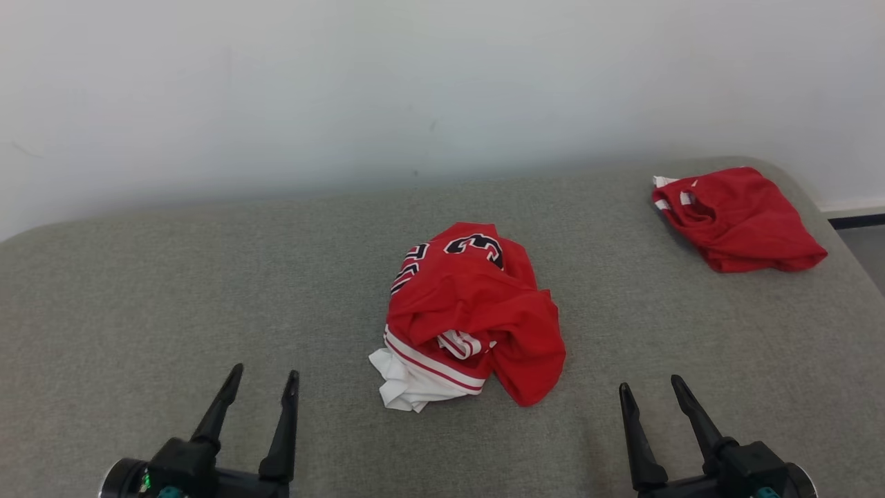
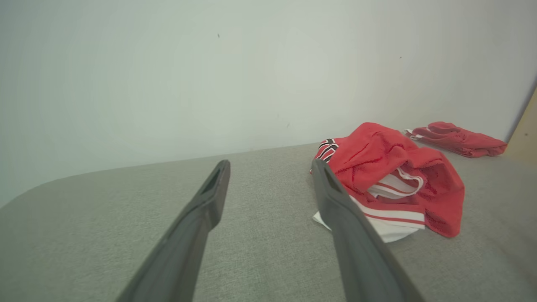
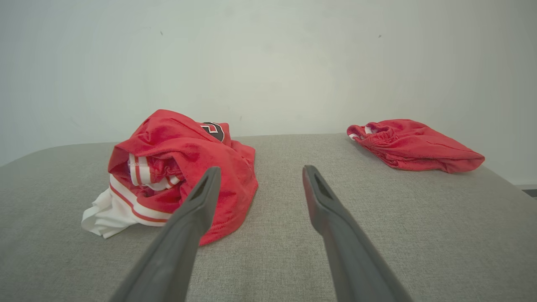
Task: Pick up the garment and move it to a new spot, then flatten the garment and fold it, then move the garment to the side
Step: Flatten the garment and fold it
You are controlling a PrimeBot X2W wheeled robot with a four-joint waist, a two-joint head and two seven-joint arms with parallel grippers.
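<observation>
A crumpled red garment (image 1: 470,311) with white trim and dark numerals lies heaped in the middle of the grey padded surface (image 1: 207,290). My left gripper (image 1: 266,379) stands open at the lower left, well short of the heap and to its left. At the lower right my right gripper (image 1: 651,384) is open too, apart from the cloth. In the left wrist view the garment (image 2: 390,176) sits to the right of my open left gripper (image 2: 270,167). The right wrist view has the garment (image 3: 176,159) left of my open right gripper (image 3: 259,172).
A second red garment (image 1: 740,218) lies folded at the far right corner of the surface, also seen as the folded garment (image 3: 413,144) in the right wrist view. A pale wall (image 1: 415,83) rises behind. The surface's right edge drops to a dark floor (image 1: 864,249).
</observation>
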